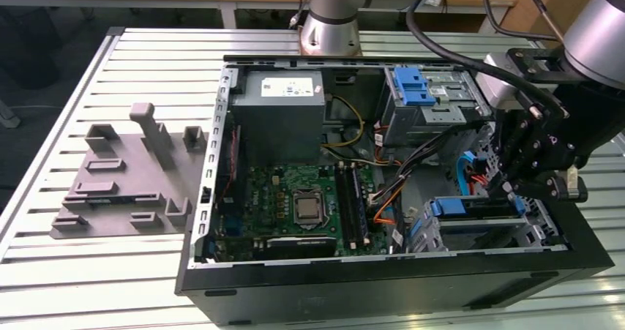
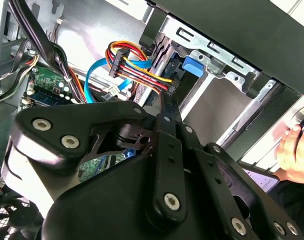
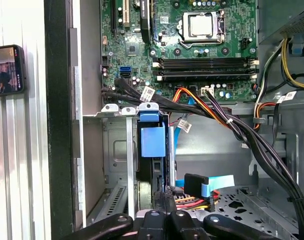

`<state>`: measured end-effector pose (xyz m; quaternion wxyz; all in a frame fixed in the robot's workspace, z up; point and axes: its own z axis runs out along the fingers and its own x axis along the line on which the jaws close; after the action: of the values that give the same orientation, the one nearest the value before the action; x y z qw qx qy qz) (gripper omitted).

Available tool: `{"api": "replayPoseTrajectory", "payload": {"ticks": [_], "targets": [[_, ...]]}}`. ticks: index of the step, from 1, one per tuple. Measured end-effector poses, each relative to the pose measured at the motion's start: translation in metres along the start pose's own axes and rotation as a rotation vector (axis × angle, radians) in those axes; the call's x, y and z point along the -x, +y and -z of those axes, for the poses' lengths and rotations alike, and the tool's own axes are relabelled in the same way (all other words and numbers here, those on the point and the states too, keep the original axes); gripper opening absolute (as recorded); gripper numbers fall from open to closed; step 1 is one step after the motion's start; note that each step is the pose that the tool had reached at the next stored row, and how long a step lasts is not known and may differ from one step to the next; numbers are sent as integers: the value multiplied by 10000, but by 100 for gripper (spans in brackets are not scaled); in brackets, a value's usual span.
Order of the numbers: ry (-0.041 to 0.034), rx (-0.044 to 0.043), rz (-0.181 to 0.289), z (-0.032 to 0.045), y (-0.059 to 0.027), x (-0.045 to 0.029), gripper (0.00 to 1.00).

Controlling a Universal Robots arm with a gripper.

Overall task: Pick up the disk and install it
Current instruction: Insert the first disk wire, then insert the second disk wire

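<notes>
1. We see an open computer tower case (image 1: 391,286) lying on its side on a slatted metal table (image 1: 98,271), with its motherboard (image 1: 293,205) facing up.
2. The gripper (image 1: 510,187) hangs inside the case at the exterior view's right, just above the near drive cage (image 1: 478,224).
3. In the first wrist view, the gripper's fingertips (image 3: 164,200) sit pressed together against the edge of the disk (image 3: 153,165); nothing lies between them, so we read the gripper as closed and holding nothing.
4. The disk stands on edge in a slot of the near drive cage, its blue plastic carrier tab (image 3: 153,140) showing at the end nearest the motherboard.
5. A blue ribbon cable (image 3: 217,185) and a bundle of red, yellow and orange wires (image 2: 141,70) lie just beside the disk.
6. A second drive cage with a blue latch (image 1: 415,88) sits at the far right of the case, beside the grey power supply box (image 1: 283,118).
7. A grey moulded fixture (image 1: 132,176) rests on the table to the exterior view's left, right next to the case.
8. A phone (image 3: 6,69) lies on the table outside the case wall.
</notes>
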<state>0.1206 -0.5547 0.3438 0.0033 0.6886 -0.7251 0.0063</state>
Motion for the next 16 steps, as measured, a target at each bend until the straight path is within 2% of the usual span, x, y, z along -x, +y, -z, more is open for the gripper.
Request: {"api": "replayPoseTrajectory", "payload": {"ticks": [11, 16], "targets": [[1, 0, 1, 5, 4, 0, 11], [0, 0, 0, 4, 55, -3, 11]]}}
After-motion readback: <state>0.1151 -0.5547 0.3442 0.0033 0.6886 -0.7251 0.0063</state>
